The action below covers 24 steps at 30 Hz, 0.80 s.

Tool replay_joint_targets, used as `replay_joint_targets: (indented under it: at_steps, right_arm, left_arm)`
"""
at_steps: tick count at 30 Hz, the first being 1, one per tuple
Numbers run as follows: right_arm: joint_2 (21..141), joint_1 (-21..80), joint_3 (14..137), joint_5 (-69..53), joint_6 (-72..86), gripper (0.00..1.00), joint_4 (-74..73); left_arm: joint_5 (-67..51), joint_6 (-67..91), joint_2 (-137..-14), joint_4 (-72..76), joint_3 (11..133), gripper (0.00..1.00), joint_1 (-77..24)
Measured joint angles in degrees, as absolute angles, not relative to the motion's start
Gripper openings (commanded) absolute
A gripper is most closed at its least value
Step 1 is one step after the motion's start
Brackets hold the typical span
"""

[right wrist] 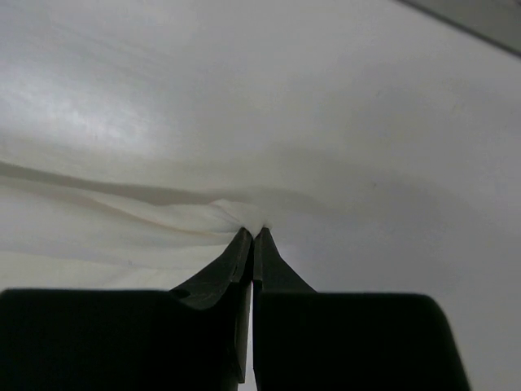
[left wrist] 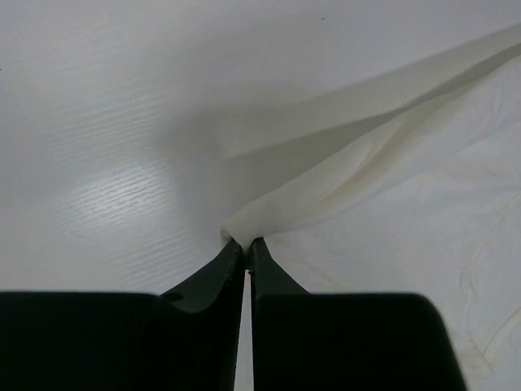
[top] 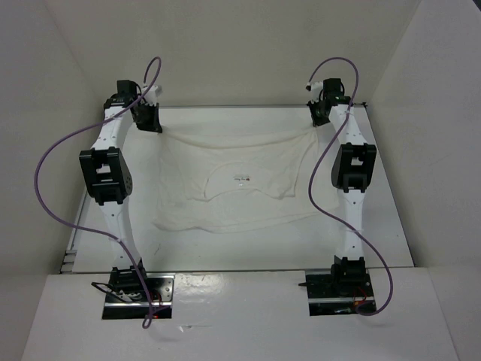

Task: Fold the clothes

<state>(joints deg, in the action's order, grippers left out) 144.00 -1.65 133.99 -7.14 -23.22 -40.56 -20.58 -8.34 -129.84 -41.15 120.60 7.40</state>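
Note:
The clothes (top: 233,180) are one thin white garment spread across the middle of the table, with a tiny dark label (top: 241,179) near its centre. Its far edge is stretched between the two arms. My left gripper (top: 150,124) is shut on the far left corner, and in the left wrist view the cloth (left wrist: 391,163) bunches at the black fingertips (left wrist: 247,242). My right gripper (top: 322,119) is shut on the far right corner. The right wrist view shows a pinched fold of cloth (right wrist: 122,220) at the gripper (right wrist: 253,231).
The white table (top: 398,226) is boxed in by white walls on the left, right and far sides. Purple cables (top: 45,188) loop out from both arms. The arm bases (top: 135,289) are bolted at the near edge.

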Motion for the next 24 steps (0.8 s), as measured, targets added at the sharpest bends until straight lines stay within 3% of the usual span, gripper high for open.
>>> replay_joint_targets:
  at_steps: [2,3,4,6,8,12,17,24]
  right_arm:
    - [149.97,-1.76,145.84,-7.31,-21.63,0.22,-43.07]
    - [151.68,-1.76,148.92,-7.01,-20.82,0.44,-42.68]
    - [152.16,-1.76,149.82,-6.46,-20.05,0.51,-42.70]
    - [152.88,-1.80,151.59,-5.61,-19.18,0.58,-43.40]
    - [153.49,-1.80,153.25,-4.67,-17.65,0.67,-43.51]
    - [153.53,-1.98,154.50,-2.76,-14.46,0.75,-43.55]
    - [152.83,-2.59,154.47,-4.25,-13.56,0.75,-46.57]
    - [145.05,-1.78,150.10,-11.81,-20.14,0.71,-61.80]
  left_arm:
    - [-20.78,-7.38,-131.66,-42.09,123.37,0.18,7.53]
    - [-20.95,-7.16,-132.64,-42.41,124.99,0.21,7.68]
    - [-21.19,-6.90,-133.91,-42.96,127.24,0.23,7.90]
    - [-21.74,-6.04,-136.31,-43.62,131.63,0.39,8.51]
    - [-22.00,-5.32,-138.15,-43.94,134.89,0.48,9.30]
    - [-22.22,-3.33,-139.70,-45.04,138.19,0.72,10.28]
    - [-22.06,-2.72,-138.74,-45.89,137.88,0.75,10.50]
    - [-21.32,-6.52,-126.43,-51.16,120.09,0.74,5.58]
